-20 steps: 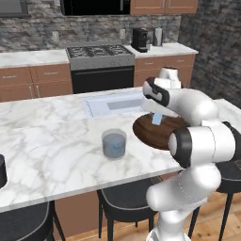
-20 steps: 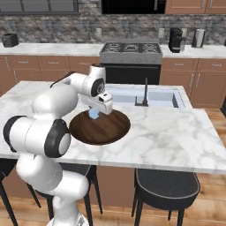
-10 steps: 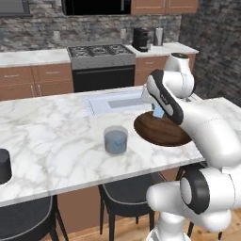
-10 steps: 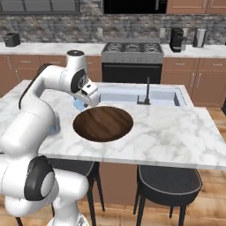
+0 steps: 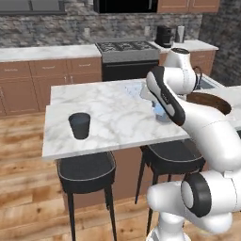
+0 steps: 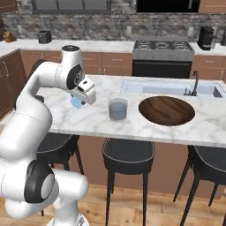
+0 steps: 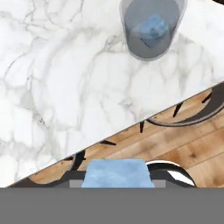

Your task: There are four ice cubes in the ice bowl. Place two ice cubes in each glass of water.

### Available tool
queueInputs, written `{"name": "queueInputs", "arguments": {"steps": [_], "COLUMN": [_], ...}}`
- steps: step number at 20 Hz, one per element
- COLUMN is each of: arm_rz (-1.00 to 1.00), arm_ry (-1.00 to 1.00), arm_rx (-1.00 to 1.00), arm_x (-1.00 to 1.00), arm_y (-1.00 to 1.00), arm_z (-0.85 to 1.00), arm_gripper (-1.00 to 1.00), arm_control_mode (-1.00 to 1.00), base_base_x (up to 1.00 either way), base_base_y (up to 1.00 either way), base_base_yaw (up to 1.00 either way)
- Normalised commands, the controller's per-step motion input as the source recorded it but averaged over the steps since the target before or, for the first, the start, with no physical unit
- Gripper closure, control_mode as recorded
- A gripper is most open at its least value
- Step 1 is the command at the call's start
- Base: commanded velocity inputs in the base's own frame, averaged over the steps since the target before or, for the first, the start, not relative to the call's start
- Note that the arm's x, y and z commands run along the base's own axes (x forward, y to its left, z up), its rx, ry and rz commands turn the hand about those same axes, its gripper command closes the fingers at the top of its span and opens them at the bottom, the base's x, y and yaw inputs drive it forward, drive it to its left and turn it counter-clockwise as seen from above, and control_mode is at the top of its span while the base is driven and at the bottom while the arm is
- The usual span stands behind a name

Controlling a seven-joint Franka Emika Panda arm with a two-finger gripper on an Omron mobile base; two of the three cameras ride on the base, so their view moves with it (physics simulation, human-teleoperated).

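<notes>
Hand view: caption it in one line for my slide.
Gripper carries an ice cube past the marble counter's edge; clear glass already holds ice.

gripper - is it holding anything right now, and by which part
Yes. The gripper holds an ice cube between its two fingers, pinched by opposite side faces. In the right base view the cube shows just under the hand, over the marble counter.

The base now stands further left along the island. The gripper [image 6: 78, 102], over the ice bowl [image 6: 167, 110] earlier, now carries an ice cube [image 7: 117, 173] left of the see-through glass [image 6: 118, 109].
</notes>
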Motion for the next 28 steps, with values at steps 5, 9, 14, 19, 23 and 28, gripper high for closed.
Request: {"name": "queueInputs", "arguments": {"steps": [5,9,14,19,23,28], "arm_rz": [0.0,0.0,0.0,0.0,0.0,0.05], "arm_ry": [0.0,0.0,0.0,0.0,0.0,-0.11], "arm_rx": [0.0,0.0,0.0,0.0,0.0,0.0], "arm_x": [0.0,0.0,0.0,0.0,0.0,0.05], "arm_y": [0.0,0.0,0.0,0.0,0.0,-0.34], "arm_z": [0.0,0.0,0.0,0.0,0.0,-0.01], "arm_gripper": [1.0,1.0,1.0,1.0,1.0,1.0], "arm_control_mode": [1.0,1.0,1.0,1.0,1.0,-1.0], "base_base_x": [0.26,0.39,0.72,0.87,0.02,0.0], "base_base_y": [1.0,1.0,0.67,-0.11,-0.59,-0.04], "base_base_yaw": [0.03,0.03,-0.01,0.0,0.1,0.0]}}
